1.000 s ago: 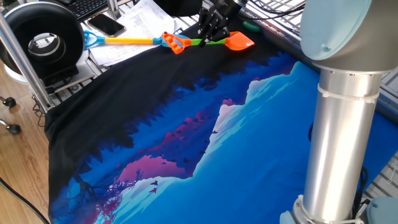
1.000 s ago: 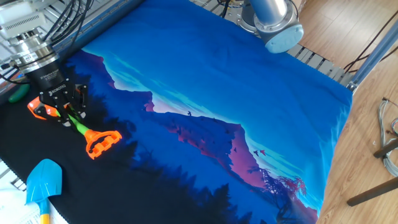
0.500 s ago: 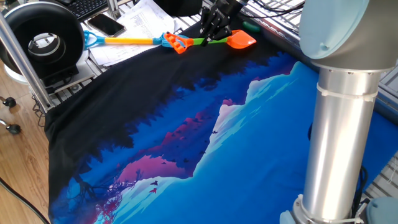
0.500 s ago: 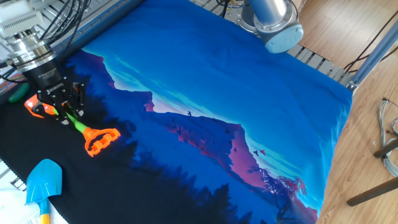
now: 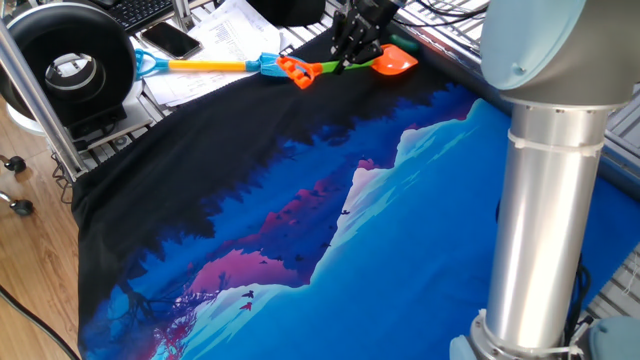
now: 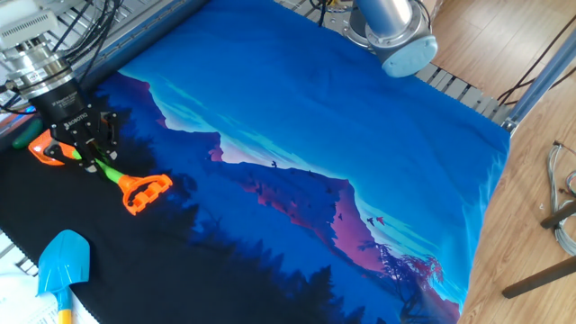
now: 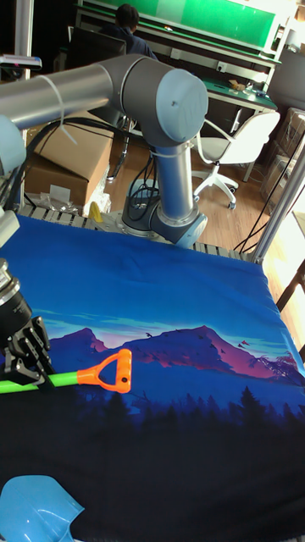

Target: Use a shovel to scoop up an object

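Because the claw (image 6: 79,148) is clamping the shovel (image 6: 110,171) on its green shaft just behind the blade, the orange blade is pointing at the object (image 5: 404,44) lying just beyond it near the worktop's (image 6: 297,117) edge

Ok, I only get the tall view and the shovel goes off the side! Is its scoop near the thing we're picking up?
Observer: Yes. The other fixed view shows the shovel's orange blade right beside the dark green piece, at the cloth's edge.
Operator: Is it on the scoop yet?
Observer: It doesn't look so. In one fixed view the piece sits just behind the blade, not on it.
Operator: And the blue scoop at the bottom?
Observer: That's a second shovel. Its yellow shaft lies across papers.
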You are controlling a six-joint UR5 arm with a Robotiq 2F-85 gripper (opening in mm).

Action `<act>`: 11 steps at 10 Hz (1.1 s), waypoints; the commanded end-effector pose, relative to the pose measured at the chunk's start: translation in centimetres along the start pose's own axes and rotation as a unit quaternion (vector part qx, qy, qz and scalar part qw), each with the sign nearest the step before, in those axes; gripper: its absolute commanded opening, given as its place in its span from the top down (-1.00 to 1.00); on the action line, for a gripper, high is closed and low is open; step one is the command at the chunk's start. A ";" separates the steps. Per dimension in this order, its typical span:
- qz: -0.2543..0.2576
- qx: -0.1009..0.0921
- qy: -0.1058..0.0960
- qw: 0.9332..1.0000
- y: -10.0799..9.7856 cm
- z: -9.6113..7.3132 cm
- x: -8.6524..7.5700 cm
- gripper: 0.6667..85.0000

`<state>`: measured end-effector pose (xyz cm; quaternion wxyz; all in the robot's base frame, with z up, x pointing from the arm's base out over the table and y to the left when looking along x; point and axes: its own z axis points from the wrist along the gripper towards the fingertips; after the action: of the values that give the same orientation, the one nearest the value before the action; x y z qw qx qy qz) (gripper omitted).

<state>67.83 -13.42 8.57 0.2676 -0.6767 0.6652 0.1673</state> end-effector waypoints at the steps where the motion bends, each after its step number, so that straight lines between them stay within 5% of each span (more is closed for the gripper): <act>1: -0.005 0.001 -0.006 1.000 0.0 -0.8 0.1 0.72; 11: -0.022 0.008 -0.024 0.999 -0.4 -1.4 -0.7 0.72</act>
<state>67.71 -13.65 9.63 0.2831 -0.6835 0.6500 0.1735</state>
